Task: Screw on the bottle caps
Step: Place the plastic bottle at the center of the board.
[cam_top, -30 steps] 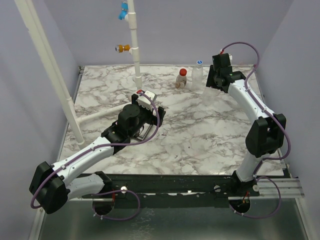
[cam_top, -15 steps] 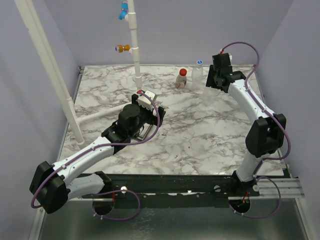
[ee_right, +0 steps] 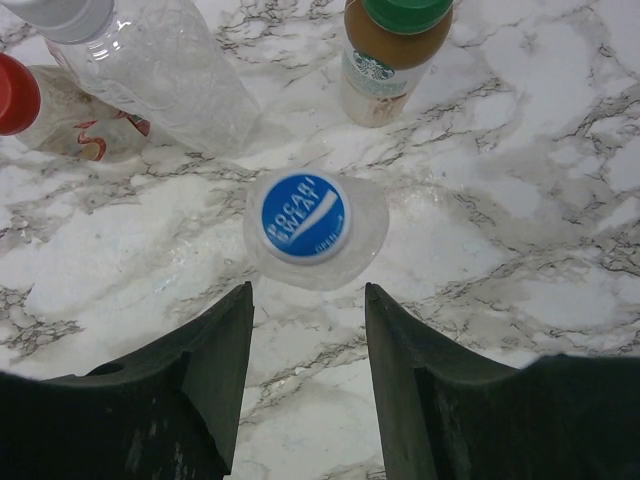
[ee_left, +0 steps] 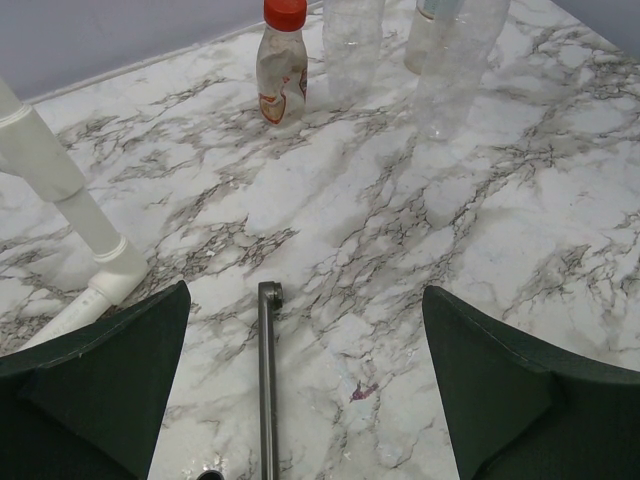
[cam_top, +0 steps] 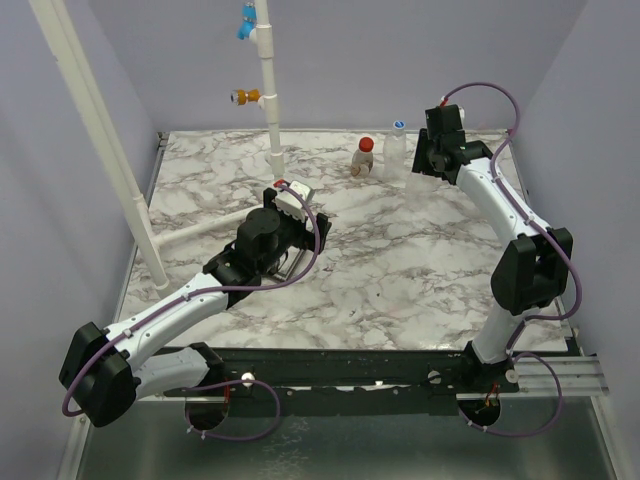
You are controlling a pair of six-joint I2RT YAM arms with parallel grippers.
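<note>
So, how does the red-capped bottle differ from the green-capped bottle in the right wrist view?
Cap colour: the red-capped bottle carries a red cap, the green-capped bottle a green cap.
Body: the red-capped bottle is clear with a reddish printed label; the green-capped bottle looks tan-brown and shows a round green logo.
Shared: both stand on the marble table with their caps on.

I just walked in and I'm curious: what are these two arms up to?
Four small bottles stand at the far side of the table, each with a cap on top. The right gripper hovers over the bottle with the blue-and-white cap, jaws apart, not touching it. The left gripper sits mid-table, wide open and holding nothing.
</note>
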